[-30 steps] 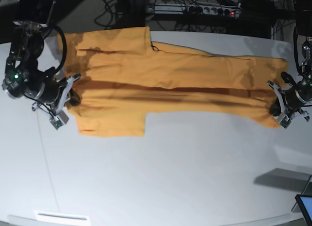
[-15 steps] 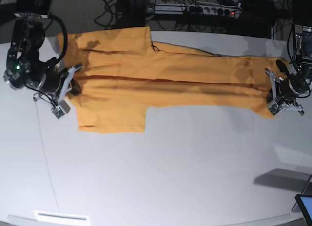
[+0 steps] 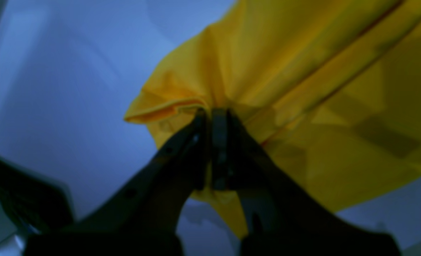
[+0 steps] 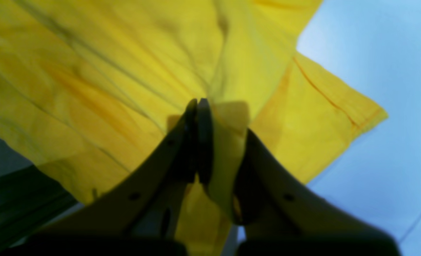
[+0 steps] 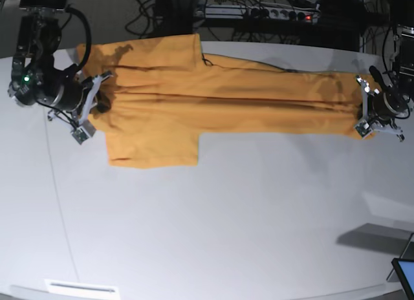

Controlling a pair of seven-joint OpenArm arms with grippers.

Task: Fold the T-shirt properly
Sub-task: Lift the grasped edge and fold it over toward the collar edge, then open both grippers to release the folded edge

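The orange-yellow T-shirt (image 5: 213, 99) is stretched across the far half of the white table (image 5: 226, 209), lifted between the two arms, its near sleeve (image 5: 152, 148) hanging toward me. My left gripper (image 5: 360, 116) is shut on the shirt's right-hand end; in the left wrist view the left gripper (image 3: 214, 117) has its fingers pinched on a bunched fold of the T-shirt (image 3: 303, 81). My right gripper (image 5: 98, 99) is shut on the sleeve-side end; the right wrist view shows the right gripper (image 4: 199, 106) clamping the T-shirt (image 4: 107, 71) between closed fingers.
Cables and a power strip (image 5: 284, 14) lie behind the table's far edge. A dark-framed screen corner (image 5: 404, 274) stands at the near right. A thin white cord (image 5: 61, 209) runs down the table's left side.
Both grippers have carried the shirt toward the table's far edge, keeping it stretched between them. The near sleeve and lower edge have shifted away from me with it.
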